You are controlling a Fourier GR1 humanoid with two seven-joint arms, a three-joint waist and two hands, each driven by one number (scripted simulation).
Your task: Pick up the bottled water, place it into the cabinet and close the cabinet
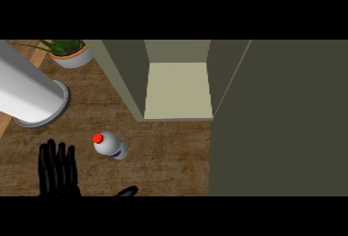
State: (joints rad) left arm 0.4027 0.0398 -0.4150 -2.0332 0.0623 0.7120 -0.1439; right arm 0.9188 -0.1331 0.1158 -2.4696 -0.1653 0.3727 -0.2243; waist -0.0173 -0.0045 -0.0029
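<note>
The bottled water [109,144] stands on the wooden counter [170,161], left of centre: a white bottle with a red cap and a blue label. My left hand [58,171] rests open at the lower left, fingers straight and pointing up, a short way left of the bottle and not touching it. A black tip [128,190] at the lower edge looks like its thumb. The cabinet [178,90] stands open behind the bottle, showing a pale shelf with nothing on it. Its open door [279,120] fills the right side. My right hand does not show.
A large white cylinder on a round grey base [31,94] stands at the left, leaning into view. A potted green plant [70,54] sits at the back left. The cabinet's left wall [125,78] rises beside the shelf.
</note>
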